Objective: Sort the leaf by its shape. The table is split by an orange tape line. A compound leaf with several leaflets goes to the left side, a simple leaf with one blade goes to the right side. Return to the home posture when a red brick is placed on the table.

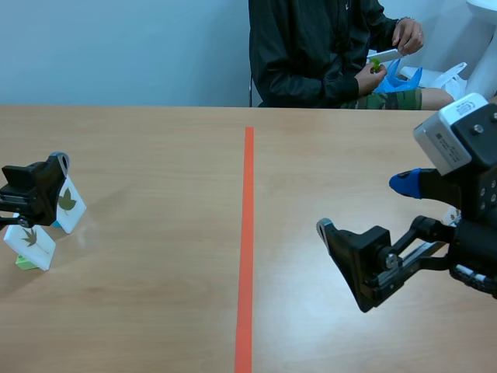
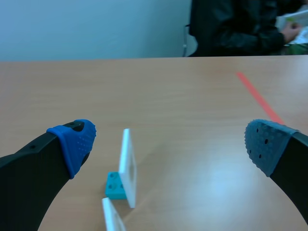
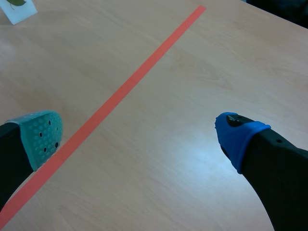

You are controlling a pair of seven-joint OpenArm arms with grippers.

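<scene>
Leaf cards [image 1: 68, 206] (two, upright), wooden table [image 1: 155, 311], pale-blue wall [image 1: 116, 47]

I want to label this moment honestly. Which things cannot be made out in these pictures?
Left wrist view: the upright card stands edge-on, so its leaf is hidden; the second card is cut off by the edge.
Right wrist view: a distant card is cut off by the edge.
Scene view: the item that the person holds is too small to tell.
</scene>
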